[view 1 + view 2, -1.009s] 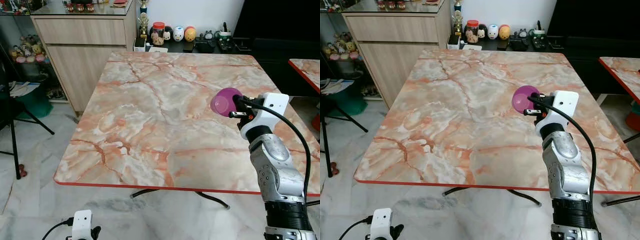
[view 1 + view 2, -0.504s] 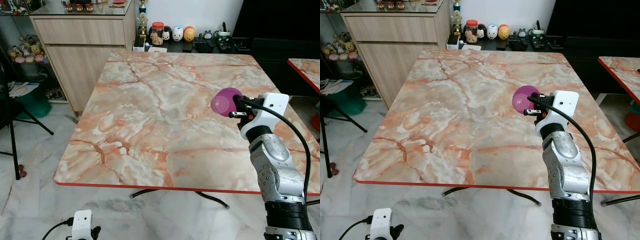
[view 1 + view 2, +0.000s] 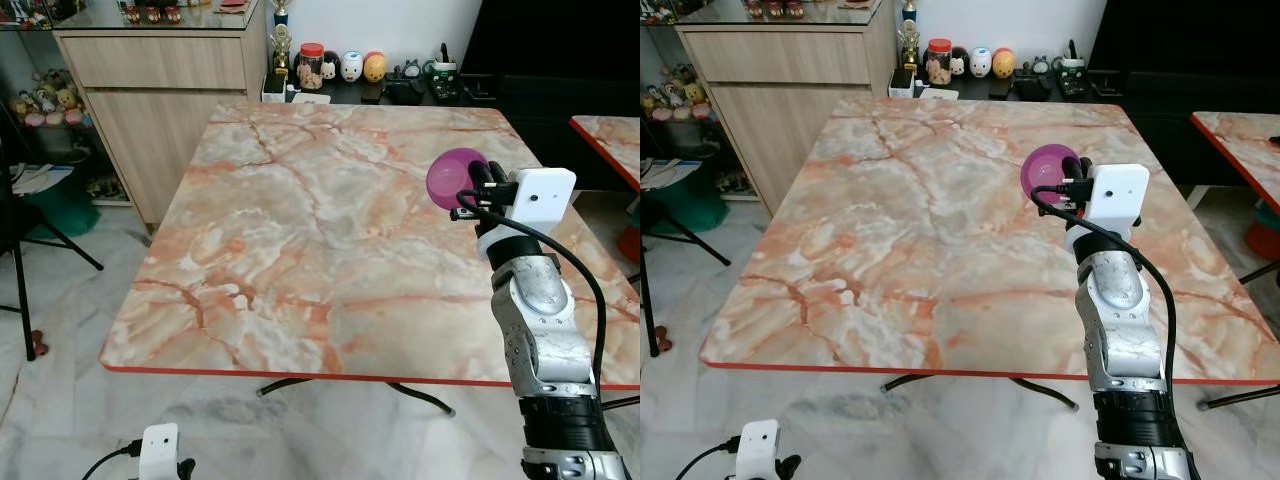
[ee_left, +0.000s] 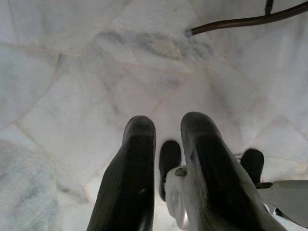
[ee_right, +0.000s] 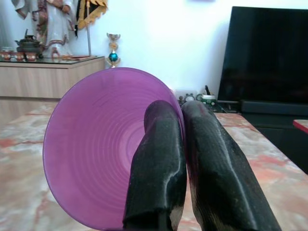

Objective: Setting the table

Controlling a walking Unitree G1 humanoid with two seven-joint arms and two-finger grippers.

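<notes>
A purple plastic bowl (image 3: 452, 178) hangs tilted above the right half of the marble table (image 3: 300, 220), its mouth turned toward the table's middle. My right gripper (image 3: 472, 190) is shut on the bowl's rim; in the right wrist view the two black fingers (image 5: 159, 163) pinch the rim of the purple bowl (image 5: 96, 149) between them. My left gripper (image 4: 166, 139) hangs idle low over the white floor, fingers nearly together with nothing held.
A wooden sideboard (image 3: 160, 80) stands beyond the table's far left corner. Jars and figurines (image 3: 340, 68) line a low dark shelf behind the table. A second table's red edge (image 3: 605, 140) shows at far right. A black stand (image 3: 30, 250) is at left.
My right gripper has lifted the bowl slightly and the wrist has turned more upright. The camera has turned a little to the right.
</notes>
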